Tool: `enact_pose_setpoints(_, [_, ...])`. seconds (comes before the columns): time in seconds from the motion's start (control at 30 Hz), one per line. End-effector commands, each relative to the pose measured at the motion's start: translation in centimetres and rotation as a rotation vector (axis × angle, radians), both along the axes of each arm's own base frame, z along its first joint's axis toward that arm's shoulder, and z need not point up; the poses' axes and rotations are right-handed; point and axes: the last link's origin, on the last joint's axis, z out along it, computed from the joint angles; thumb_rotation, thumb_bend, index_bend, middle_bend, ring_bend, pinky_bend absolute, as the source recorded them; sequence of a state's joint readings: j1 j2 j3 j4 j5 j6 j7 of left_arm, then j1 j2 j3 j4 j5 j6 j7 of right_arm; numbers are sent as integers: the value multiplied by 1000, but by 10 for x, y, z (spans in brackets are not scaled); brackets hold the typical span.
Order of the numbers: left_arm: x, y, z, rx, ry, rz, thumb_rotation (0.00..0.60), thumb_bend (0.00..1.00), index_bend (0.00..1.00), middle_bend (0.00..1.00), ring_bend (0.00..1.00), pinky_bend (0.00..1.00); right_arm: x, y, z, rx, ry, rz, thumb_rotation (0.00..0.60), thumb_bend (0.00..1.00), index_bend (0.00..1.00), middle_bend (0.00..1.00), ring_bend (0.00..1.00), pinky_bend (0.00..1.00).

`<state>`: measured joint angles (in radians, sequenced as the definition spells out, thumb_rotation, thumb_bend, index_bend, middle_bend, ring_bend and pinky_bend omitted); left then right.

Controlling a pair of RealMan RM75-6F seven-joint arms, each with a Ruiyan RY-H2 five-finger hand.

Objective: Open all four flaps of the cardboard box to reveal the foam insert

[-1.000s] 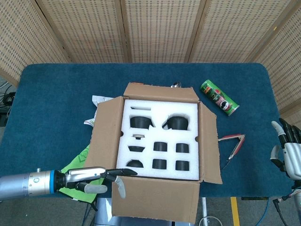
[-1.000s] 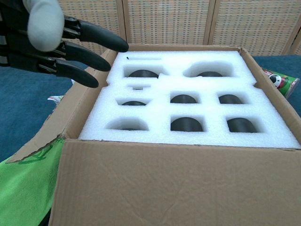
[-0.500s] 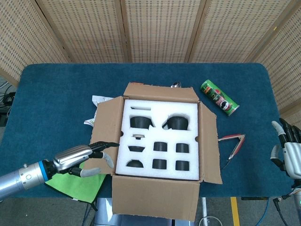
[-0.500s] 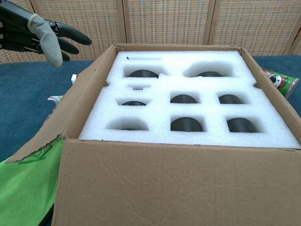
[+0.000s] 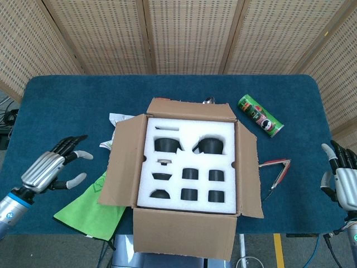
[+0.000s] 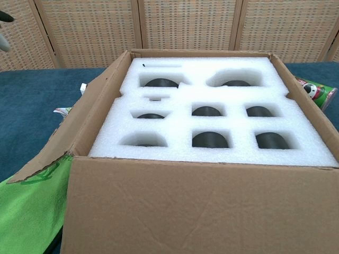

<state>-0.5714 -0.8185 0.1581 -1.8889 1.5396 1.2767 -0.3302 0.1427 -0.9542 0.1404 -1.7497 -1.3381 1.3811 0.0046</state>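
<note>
While the left hand (image 5: pixel 53 167) is hovering over the blue surface (image 5: pixel 61 111) with fingers spread and holding nothing, a green cloth (image 5: pixel 95 206) is lying just beside it, tucked partly under the cardboard box (image 5: pixel 184 237). At the middle, the box is sitting with all four flaps folded outward, exposing the white foam insert (image 5: pixel 189 137) and its dark pockets. Near the box's right flap, red-handled tongs (image 5: pixel 276 170) are lying, with a green Pringles can (image 5: pixel 260 116) behind them. At the far right edge, the right hand (image 5: pixel 343 176) is hanging empty, fingers loosely apart.
</note>
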Motion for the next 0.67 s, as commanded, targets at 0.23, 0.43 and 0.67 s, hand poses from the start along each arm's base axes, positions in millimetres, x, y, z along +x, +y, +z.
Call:
enact_pose_setpoints(0.23, [-52, -34, 6, 290, 78, 164, 100, 297, 280, 0, 0, 0, 1, 1, -6, -3, 35, 28, 600, 827, 0, 0, 0, 0])
enact_pose_setpoints(0.43, [-68, -55, 5, 350, 108, 208, 118, 297, 280, 0, 0, 0, 1, 6, -10, -17, 43, 50, 600, 827, 0, 0, 0, 0])
enact_pose_setpoints(0.67, [-74, -74, 0, 348, 108, 222, 121, 297, 280, 0, 0, 0, 3, 15, -16, -15, 47, 71, 600, 827, 0, 0, 0, 0])
